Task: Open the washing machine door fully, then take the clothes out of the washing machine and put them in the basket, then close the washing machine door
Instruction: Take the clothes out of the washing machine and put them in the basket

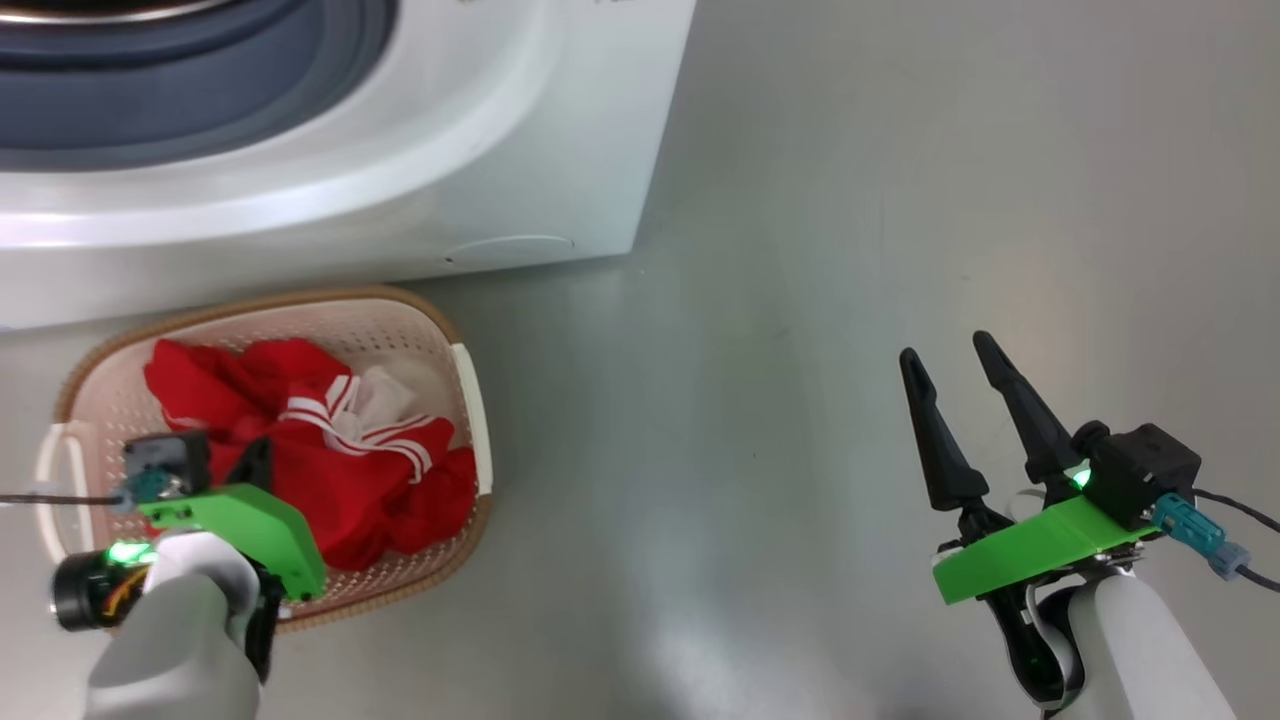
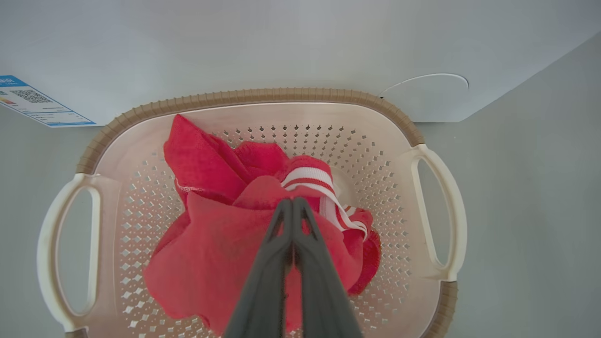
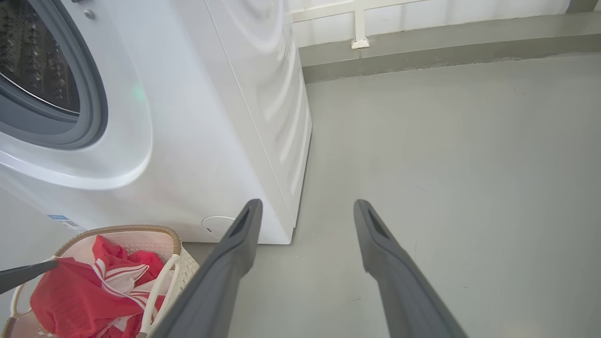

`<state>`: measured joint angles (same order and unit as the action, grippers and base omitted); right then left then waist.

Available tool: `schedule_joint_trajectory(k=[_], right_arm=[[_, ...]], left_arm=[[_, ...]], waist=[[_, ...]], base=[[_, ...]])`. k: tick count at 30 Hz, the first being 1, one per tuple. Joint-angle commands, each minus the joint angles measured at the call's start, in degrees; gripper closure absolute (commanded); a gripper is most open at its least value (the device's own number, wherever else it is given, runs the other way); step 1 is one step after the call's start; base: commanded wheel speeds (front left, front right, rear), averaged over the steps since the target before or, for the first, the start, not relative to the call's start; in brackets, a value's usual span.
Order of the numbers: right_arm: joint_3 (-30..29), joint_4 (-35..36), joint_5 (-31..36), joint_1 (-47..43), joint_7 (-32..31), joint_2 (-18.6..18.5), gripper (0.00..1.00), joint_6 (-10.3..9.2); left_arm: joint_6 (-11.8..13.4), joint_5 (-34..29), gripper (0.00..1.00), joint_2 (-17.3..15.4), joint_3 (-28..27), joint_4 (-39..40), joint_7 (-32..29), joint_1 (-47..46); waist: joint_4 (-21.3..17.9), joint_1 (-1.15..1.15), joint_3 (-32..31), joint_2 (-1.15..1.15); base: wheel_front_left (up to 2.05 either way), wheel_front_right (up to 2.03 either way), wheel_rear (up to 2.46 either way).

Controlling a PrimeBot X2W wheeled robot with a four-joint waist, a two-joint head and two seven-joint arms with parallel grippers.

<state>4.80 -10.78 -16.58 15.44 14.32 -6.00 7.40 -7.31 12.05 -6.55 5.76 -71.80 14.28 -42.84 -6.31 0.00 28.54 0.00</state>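
Low on the front of the washing machine (image 2: 235, 42), a blue-edged label sticker (image 2: 37, 101) with a QR code and rows of print, all too small to read, its left end cut off by the frame edge. The same sticker as a thin sliver in the right wrist view, also illegible.

Near the machine's lower corner, a small round flap (image 2: 425, 94), its outline traceable only along the upper arc.

On the floor (image 1: 800, 300) just in front of the machine, the basket (image 2: 263, 95): cream, perforated, with a brown woven-look rim and white side handles. Near edge cut off at the bottom of the left wrist view.

Inside the basket, the clothes (image 2: 220, 244): bright red, with a white-striped band and a white patch, covering most of the basket floor.

Above the basket, the left hand (image 2: 292, 202), fingers pressed together on a fold of the clothes, red fabric tented up to the tips. In the head view, those fingers mostly hidden behind the green mount (image 1: 250, 530).

Well apart to the right, over bare floor, the right hand (image 1: 947, 350), fingers spread wide, gripping nothing.

Of the drum (image 3: 37, 61), just a dark dimpled slice inside the grey rubber ring (image 3: 89, 108). Rest cut off by the left edge, interior too dark to make out.
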Motion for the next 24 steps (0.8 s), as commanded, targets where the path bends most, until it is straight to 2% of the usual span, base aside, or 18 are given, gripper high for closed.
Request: schedule_joint_trajectory(k=[1, 4, 5, 7, 8, 9, 10, 17, 24], right_arm=[[1.4, 1.4, 0.7, 0.2, 0.7, 0.1, 0.0, 0.09], [1.4, 1.3, 0.8, 0.5, 0.7, 0.2, 0.0, 0.09], [1.3, 1.2, 0.8, 0.5, 0.7, 0.3, 0.0, 0.09], [1.1, 1.0, 0.9, 0.6, 0.7, 0.3, 0.0, 0.09], [1.0, 0.9, 1.0, 0.6, 0.7, 0.3, 0.0, 0.09], [0.9, 0.7, 1.0, 0.5, 0.7, 0.3, 0.0, 0.09], [0.9, 0.6, 1.0, 0.5, 0.7, 0.3, 0.0, 0.09], [1.1, -0.2, 0.9, 0.2, 0.7, -0.1, 0.0, 0.09], [0.6, -1.2, 0.4, -1.4, 0.7, -0.5, 0.0, 0.09]], left_arm=[[-0.2, 0.7, 1.0, -2.8, -1.5, -0.2, 0.7, -0.5], [-0.2, 1.3, 1.0, -2.9, -1.6, -0.9, 0.7, -1.0], [-0.2, 1.6, 0.92, -2.9, -1.7, -1.1, 0.7, -1.0], [-0.2, 2.0, 0.59, -3.0, -1.9, -1.3, 0.7, -1.0], [-0.2, 2.3, 0.37, -2.9, -2.0, -1.3, 0.7, -0.9], [-0.2, 2.5, 0.03, -2.8, -2.1, -1.4, 0.7, -0.7], [-0.2, 2.7, 0.0, -2.7, -2.1, -1.4, 0.7, -0.6], [-0.2, 4.4, 0.0, -2.1, -2.8, 0.4, 0.7, 1.6], [-0.2, 6.2, 0.0, -1.5, -3.9, 7.7, 0.7, 5.7]], waist=[[-1.3, 0.0, 1.9, 0.0], [-1.4, 0.0, 2.2, 0.0], [-1.4, 0.0, 2.2, 0.0], [-1.2, 0.0, 2.0, 0.0], [-1.0, 0.0, 1.7, 0.0], [-0.8, 0.0, 1.3, 0.0], [-0.6, 0.0, 1.0, 0.0], [0.7, 0.0, -2.1, 0.0], [2.7, 0.0, -6.7, 0.0]], base=[[0.0, 0.0, 0.0], [0.0, 0.0, 0.0], [0.0, 0.0, 0.0], [0.0, 0.0, 0.0], [0.0, 0.0, 0.0], [0.0, 0.0, 0.0], [0.0, 0.0, 0.0], [0.0, 0.0, 0.0], [0.0, 0.0, 0.0]])
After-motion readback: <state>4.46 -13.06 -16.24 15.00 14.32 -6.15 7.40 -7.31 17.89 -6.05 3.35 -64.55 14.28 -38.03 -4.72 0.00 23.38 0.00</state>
